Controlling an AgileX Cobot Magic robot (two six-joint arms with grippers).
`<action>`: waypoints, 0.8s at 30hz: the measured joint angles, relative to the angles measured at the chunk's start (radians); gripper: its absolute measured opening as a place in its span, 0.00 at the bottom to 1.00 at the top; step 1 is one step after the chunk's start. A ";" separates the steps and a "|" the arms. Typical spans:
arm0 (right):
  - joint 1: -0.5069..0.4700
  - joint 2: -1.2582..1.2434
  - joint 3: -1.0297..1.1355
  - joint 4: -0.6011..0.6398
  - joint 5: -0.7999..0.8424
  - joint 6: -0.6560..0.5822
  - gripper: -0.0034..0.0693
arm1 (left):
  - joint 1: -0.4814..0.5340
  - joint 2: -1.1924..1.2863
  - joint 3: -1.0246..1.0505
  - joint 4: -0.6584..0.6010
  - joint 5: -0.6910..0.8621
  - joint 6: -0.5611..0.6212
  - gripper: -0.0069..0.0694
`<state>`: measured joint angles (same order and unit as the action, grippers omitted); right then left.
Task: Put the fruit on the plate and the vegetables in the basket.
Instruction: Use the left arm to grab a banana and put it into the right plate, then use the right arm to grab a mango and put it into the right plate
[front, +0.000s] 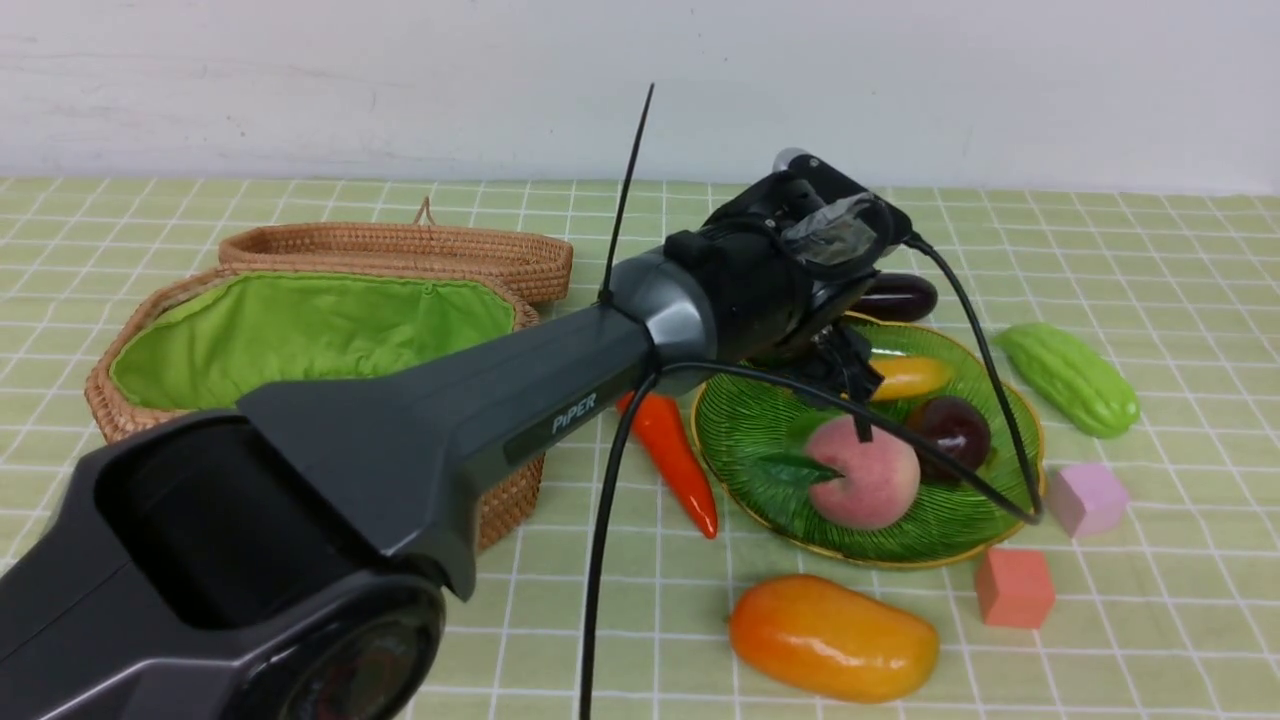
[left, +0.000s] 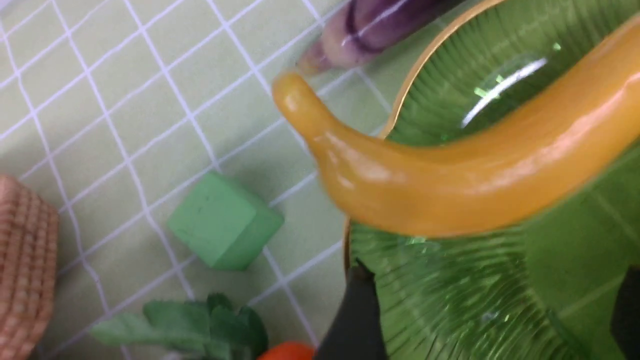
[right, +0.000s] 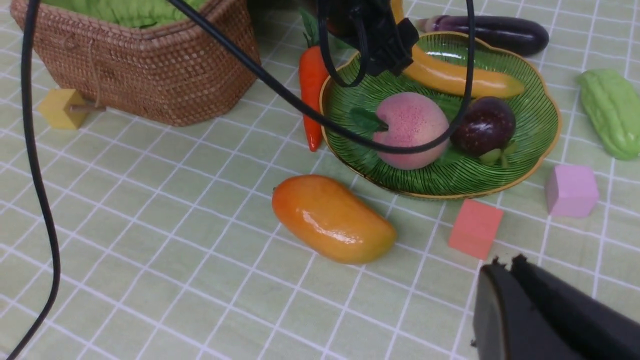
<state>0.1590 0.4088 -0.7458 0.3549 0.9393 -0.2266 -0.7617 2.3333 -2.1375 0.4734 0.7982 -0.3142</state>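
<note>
While my left hand (left: 495, 282) hangs low over the glossy green leaf-shaped plate (front: 740, 420) with its gold edge, the curved yellow-orange toy banana (left: 450, 185) lies just ahead of its fingers, stretched across the plate with its stem end out over the rim. I have that hand's jaws standing wide apart, and I see nothing clamped between them; the front view hides part of the tips behind the arm and cable.

The fuzzy pink peach (front: 865, 472) with green leaves sits in the plate on my side of the banana, and the round dark purple mangosteen (right: 483, 126) rests just to its right. Nearer me, the smooth orange-yellow mango (front: 832, 638) is on the desk (front: 1180, 640), off the plate and well apart from the left hand.

My right hand (right: 507, 262) has its fingers together, gripping nothing that I can see, clear of the mango and the red foam cube (right: 476, 228).

Left of the plate is the orange-red toy carrot (front: 672, 462), behind it the shiny purple eggplant (front: 898, 298), and to its right the bumpy light green bitter gourd (front: 1070, 380). The tan wicker basket (front: 510, 510) with green lining stands farther left.
</note>
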 joint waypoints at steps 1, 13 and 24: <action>0.000 0.000 0.000 0.000 0.000 0.000 0.08 | 0.000 -0.010 0.000 -0.012 0.030 0.000 0.88; 0.000 0.077 -0.016 -0.003 0.048 -0.003 0.09 | -0.001 -0.361 -0.003 -0.294 0.325 0.119 0.08; 0.000 0.131 -0.076 -0.004 0.102 -0.003 0.09 | -0.010 -0.733 0.328 -0.389 0.353 0.117 0.07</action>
<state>0.1590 0.5396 -0.8219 0.3507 1.0415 -0.2298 -0.7720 1.6000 -1.8093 0.0849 1.1511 -0.1976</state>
